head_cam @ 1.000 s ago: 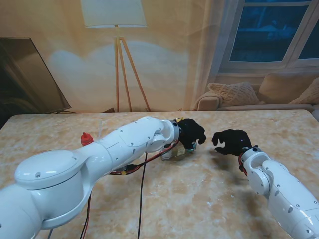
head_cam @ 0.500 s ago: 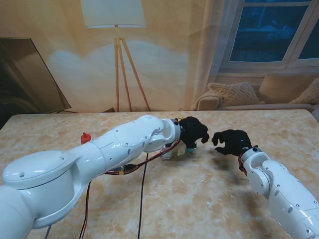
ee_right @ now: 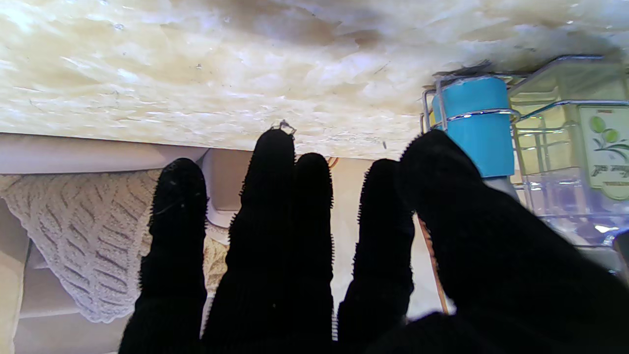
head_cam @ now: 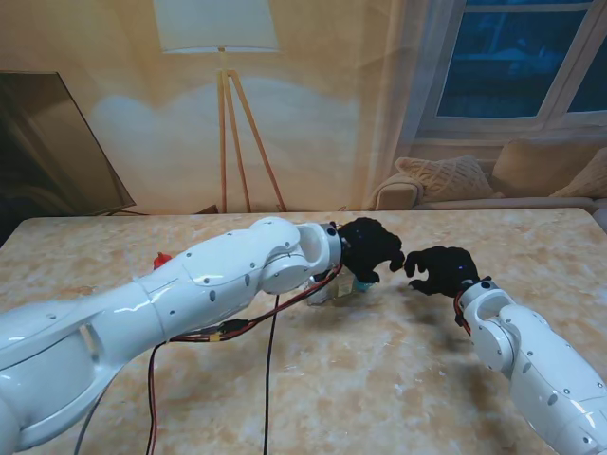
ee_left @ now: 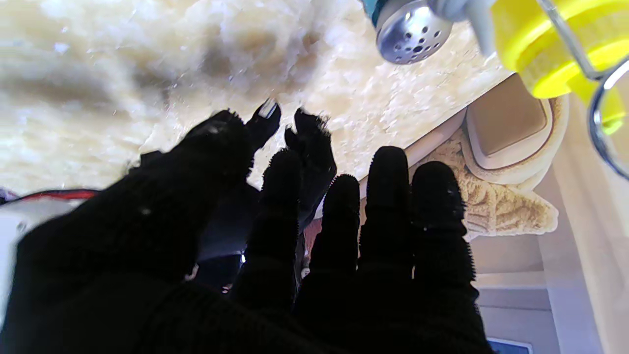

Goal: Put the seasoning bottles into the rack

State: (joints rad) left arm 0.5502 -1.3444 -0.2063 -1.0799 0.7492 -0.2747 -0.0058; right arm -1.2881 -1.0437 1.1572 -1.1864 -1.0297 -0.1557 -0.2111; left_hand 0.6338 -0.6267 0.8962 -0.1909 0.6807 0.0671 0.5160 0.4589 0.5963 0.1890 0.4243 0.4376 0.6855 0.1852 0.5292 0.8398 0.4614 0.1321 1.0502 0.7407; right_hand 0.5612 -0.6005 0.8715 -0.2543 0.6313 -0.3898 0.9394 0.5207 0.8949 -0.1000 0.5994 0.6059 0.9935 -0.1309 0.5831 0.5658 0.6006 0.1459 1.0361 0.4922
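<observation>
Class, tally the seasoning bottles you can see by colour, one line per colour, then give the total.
Blue bottle: 1
Yellow-capped bottle: 1
Red-capped bottle: 1, only its cap shows
Total: 3

Warm, even light fills the room, and the pale marbled desk is bright with soft shadows beneath the arms. Close to the left wrist camera, the yellow plastic bottle cap blurs badly. Both black gloved hands show as dark silhouettes without detail.
</observation>
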